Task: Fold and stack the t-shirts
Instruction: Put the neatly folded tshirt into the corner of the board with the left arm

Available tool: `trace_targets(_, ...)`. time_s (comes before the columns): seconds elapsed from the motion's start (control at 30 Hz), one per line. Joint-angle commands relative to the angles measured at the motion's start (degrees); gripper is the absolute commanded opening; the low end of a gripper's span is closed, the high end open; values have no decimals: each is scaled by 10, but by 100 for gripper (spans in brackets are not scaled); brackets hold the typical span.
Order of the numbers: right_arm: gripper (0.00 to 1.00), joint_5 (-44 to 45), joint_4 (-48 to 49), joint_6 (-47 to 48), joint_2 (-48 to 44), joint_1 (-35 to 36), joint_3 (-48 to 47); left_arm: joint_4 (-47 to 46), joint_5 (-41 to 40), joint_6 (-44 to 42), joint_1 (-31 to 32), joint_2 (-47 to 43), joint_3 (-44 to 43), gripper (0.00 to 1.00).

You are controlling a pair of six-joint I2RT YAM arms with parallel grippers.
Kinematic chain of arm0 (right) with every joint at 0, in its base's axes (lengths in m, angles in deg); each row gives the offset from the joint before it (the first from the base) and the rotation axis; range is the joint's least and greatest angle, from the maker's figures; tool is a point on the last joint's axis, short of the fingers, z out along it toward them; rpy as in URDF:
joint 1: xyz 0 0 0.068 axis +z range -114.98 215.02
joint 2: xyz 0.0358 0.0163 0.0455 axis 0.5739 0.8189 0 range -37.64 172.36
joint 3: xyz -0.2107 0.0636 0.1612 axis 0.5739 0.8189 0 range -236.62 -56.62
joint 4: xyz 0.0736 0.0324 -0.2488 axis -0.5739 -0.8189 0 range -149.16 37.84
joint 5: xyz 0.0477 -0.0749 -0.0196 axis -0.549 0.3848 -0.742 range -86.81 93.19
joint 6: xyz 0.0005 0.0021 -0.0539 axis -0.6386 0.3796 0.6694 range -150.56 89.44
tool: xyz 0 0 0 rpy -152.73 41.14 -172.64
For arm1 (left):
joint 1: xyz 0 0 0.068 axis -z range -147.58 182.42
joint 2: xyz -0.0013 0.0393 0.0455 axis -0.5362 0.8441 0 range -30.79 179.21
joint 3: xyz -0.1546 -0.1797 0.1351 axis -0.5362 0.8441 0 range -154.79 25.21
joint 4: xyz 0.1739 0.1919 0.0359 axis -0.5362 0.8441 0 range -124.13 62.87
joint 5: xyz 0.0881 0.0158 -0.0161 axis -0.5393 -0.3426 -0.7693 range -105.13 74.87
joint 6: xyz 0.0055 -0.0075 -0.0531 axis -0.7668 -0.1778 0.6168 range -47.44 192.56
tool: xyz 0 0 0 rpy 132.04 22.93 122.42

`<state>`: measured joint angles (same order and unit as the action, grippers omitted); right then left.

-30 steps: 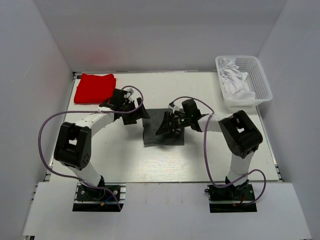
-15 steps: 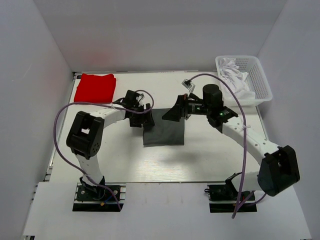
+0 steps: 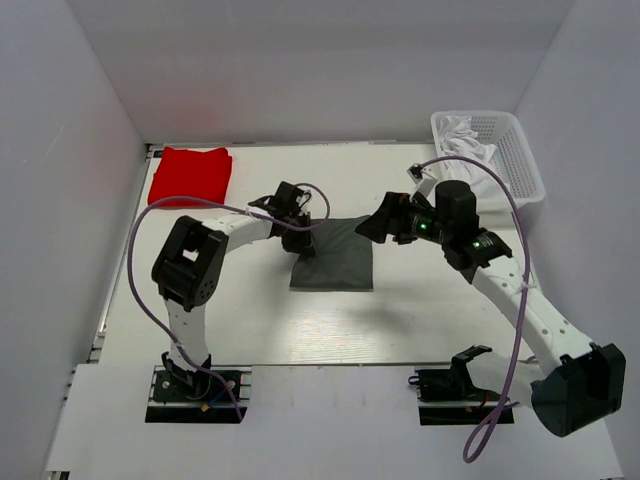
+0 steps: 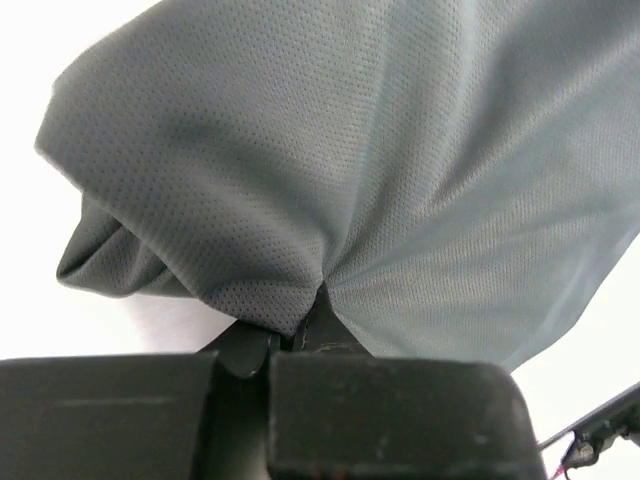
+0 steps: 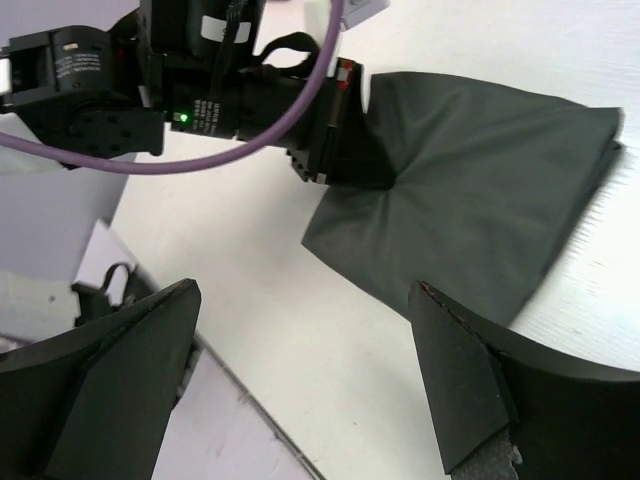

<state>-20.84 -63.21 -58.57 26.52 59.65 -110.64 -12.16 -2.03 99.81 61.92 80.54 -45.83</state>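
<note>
Looks like the stacking step to me. The dark charcoal grey mesh-knit t-shirt [image 3: 333, 255] lies folded into a rough rectangle mid-way across the white surface [image 3: 250, 320]. The left tool [image 3: 300, 240] is pressed together on its left edge, and the cloth puckers at the pinch. The right tool [image 3: 385, 220] hangs spread wide just beside the shirt's far right corner, holding nothing.

The folded bright red t-shirt [image 3: 190, 175] sits well apart in the far left corner. My guess is the grey one goes on top of it, which calls for a lift that doesn't let the folds drop open.

Can't tell how many layers are in the pinch, since the wrist view is mostly fabric. The stuff in the white plastic mesh basket [image 3: 522, 165] is just a white lump.
</note>
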Motion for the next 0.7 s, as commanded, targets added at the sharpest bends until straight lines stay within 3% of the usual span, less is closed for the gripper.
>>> trace_targets(0.0, 90, 76, -29, 19, -36, -10, 15, 76, -89, -21, 9, 48, -37, 0)
trace_targets(0.13, 90, 95, -35, 22, -61, -23, 28, 120, -163, -61, -6, 28, -116, 0)
trace_targets(0.27, 90, 100, -35, 25, -69, -27, 29, 139, -217, -155, -13, 10, -200, 0)
trace_targets(0.4, 90, 120, -57, 33, -68, -36, 16, 171, -217, -246, -18, 3, -268, 0)
trace_targets(0.67, 90, 151, -94, 34, -80, -43, -3, 190, -220, -348, -69, 11, -338, 0)
